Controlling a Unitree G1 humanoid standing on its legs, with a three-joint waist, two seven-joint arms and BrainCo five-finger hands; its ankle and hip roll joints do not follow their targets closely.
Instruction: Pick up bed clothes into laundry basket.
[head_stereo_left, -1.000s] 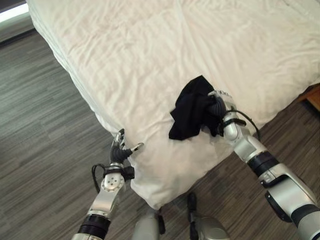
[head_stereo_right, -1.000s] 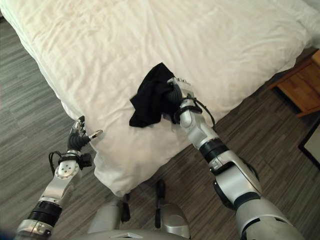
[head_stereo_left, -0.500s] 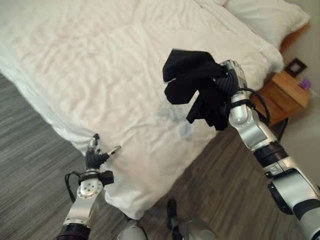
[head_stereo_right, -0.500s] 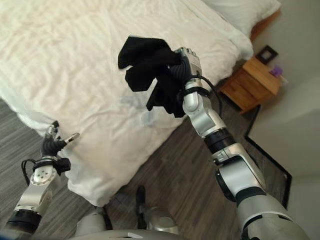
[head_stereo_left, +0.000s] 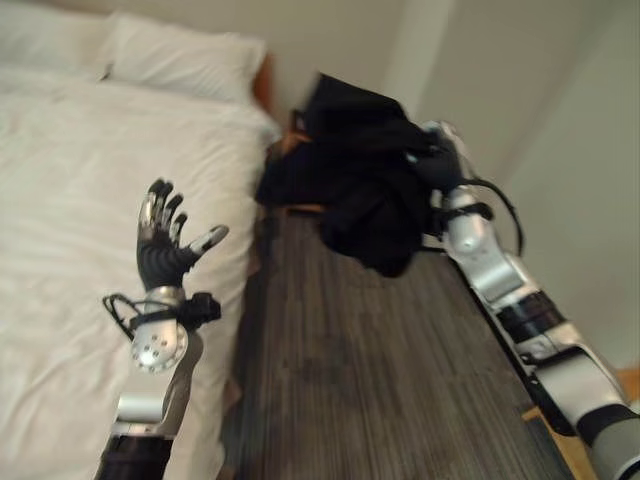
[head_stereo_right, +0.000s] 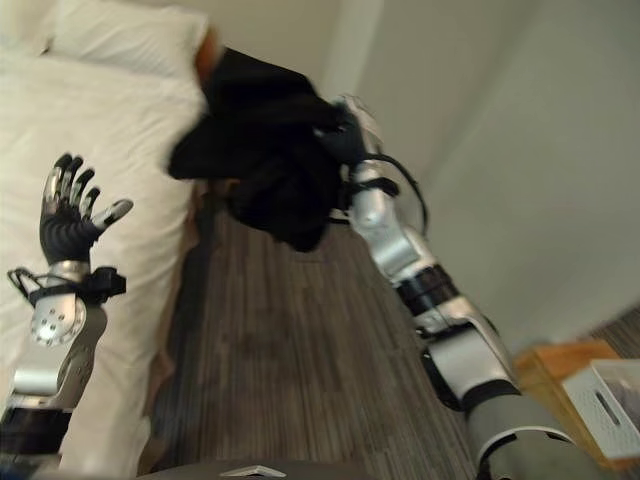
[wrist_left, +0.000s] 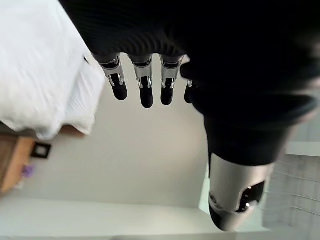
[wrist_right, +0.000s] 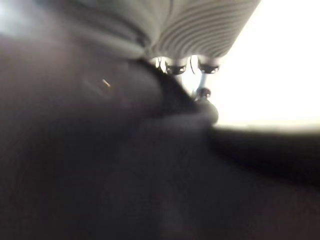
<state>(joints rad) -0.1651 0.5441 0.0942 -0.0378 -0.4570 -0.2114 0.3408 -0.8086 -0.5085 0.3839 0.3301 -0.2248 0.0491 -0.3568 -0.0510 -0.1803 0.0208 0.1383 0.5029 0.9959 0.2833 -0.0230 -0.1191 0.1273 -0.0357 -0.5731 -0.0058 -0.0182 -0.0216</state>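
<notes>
Black garment (head_stereo_left: 365, 175) bunched in the closed right hand (head_stereo_left: 440, 165), hanging below it over the floor (head_stereo_left: 380, 370), with the basket (head_stereo_right: 610, 400) low and far to its right, left hand (head_stereo_left: 165, 240) open and empty beside the bed (head_stereo_left: 70, 200).

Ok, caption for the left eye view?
Right hand holds a black garment aloft beside the bed; left hand raised, open.

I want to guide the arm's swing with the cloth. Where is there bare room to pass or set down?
The wood floor between the bed and the wall is bare. The right hand holds the black cloth above its far end. The bedspread beside the open left hand is also bare. It is crowded by the pillow.
</notes>
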